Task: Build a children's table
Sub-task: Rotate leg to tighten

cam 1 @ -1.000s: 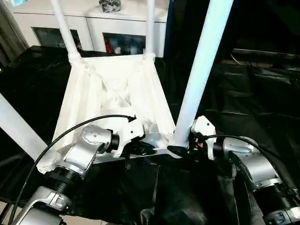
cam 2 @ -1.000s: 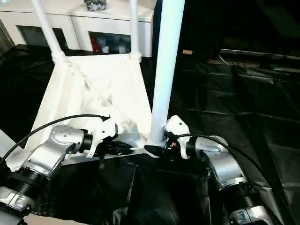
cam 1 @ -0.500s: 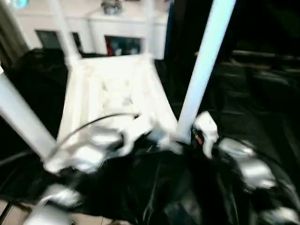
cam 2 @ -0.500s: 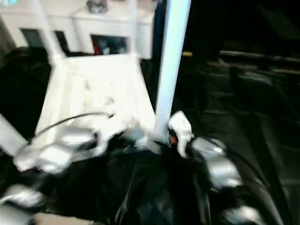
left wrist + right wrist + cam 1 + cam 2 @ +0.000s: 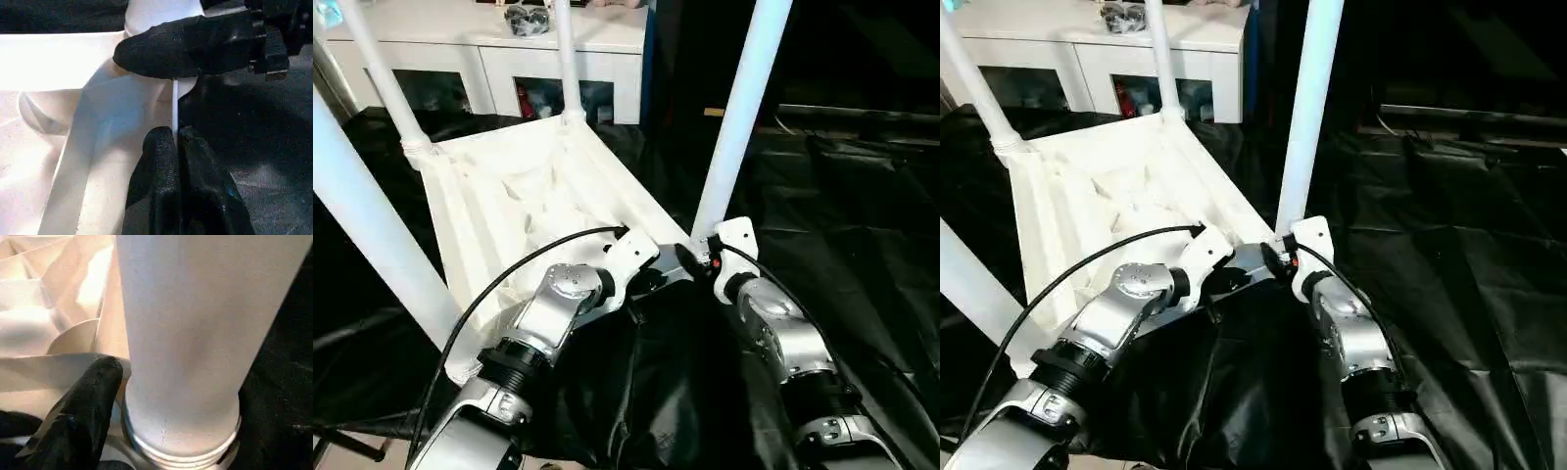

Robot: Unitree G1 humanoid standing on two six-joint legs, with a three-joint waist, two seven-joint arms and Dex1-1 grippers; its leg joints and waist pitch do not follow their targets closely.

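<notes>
The children's table lies upside down on the black cover, its white tabletop [image 5: 509,196] showing the ribbed underside. Legs stand up from its corners: the near right leg [image 5: 739,117], the near left leg [image 5: 372,235] and two far legs [image 5: 563,59]. My left gripper [image 5: 174,133] is shut on the thin near rim [image 5: 175,105] of the tabletop, close to the near right corner. My right gripper [image 5: 690,259] sits at the base of the near right leg [image 5: 195,333], right beside the socket.
The black-covered work table [image 5: 862,215] stretches out to the right and front. A white sideboard [image 5: 489,49] with glass doors stands behind it. A black cable [image 5: 509,279] arcs over my left forearm.
The head view has swung, with blur in between. The tabletop now lies askew to the sideboard, its near right corner farther from me. Both grippers have stayed at that corner.
</notes>
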